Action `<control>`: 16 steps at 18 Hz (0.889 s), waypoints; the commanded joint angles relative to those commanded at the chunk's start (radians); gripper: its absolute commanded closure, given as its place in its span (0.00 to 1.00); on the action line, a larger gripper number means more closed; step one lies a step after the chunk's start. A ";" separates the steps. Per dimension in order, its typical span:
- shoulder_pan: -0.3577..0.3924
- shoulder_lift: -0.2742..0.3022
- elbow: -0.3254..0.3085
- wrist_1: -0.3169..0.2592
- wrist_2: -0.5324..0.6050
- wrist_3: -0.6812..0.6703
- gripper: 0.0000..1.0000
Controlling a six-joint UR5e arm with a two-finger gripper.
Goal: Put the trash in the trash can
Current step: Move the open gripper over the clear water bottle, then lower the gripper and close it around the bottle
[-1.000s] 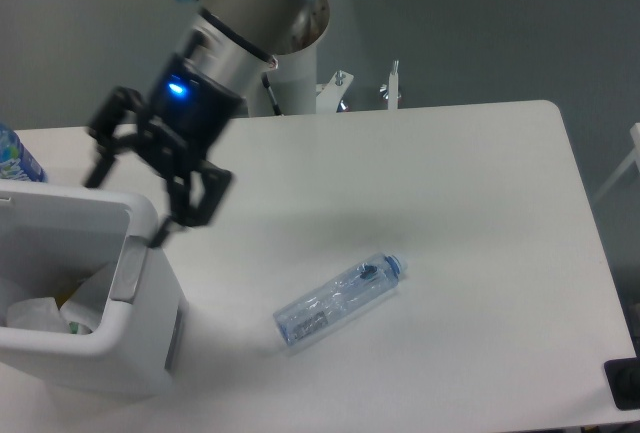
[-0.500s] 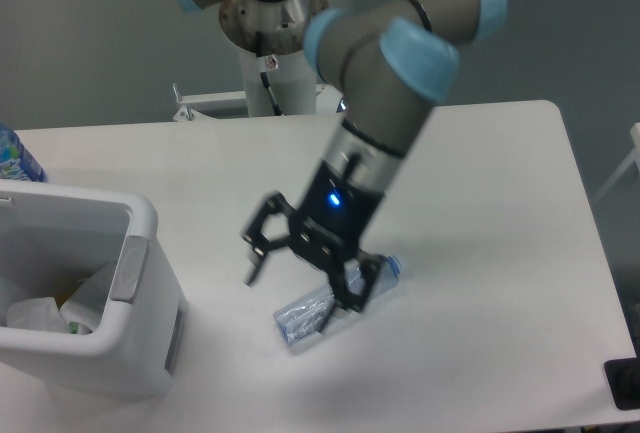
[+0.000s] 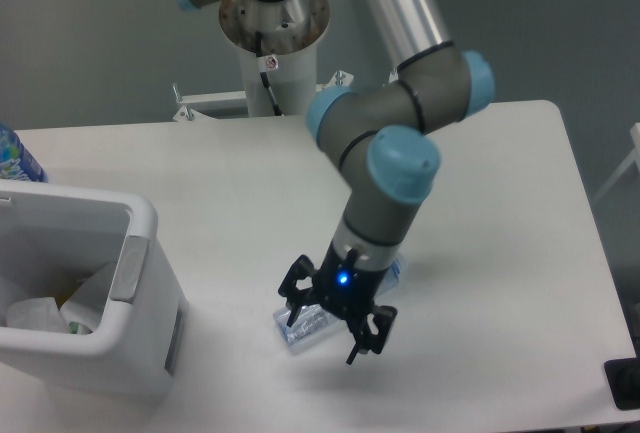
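Note:
A clear plastic bottle with a bluish label (image 3: pixel 303 327) lies on the white table, its cap end (image 3: pixel 396 271) pointing to the back right. My gripper (image 3: pixel 320 341) is over the bottle, open; I cannot tell whether its fingers touch it. The trash can (image 3: pixel 135 253), a boxy white bin with grey side panels, stands at the front left. Inside it lies a crumpled white wrapper (image 3: pixel 35 315) with a green patch.
A bottle with a bright blue-and-green label (image 3: pixel 12 158) stands behind the bin at the left edge. The arm's base column (image 3: pixel 272 63) rises behind the table. A dark object (image 3: pixel 625 383) sits at the front right corner.
The gripper has swung from beside the bin's rim across to the bottle and dropped lower, now over it. The bottle has not visibly shifted.

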 joint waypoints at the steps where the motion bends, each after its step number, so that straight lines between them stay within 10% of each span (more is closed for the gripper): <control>1: -0.008 0.002 -0.012 -0.014 0.014 0.020 0.00; 16: -0.077 -0.058 -0.025 -0.020 0.196 0.092 0.00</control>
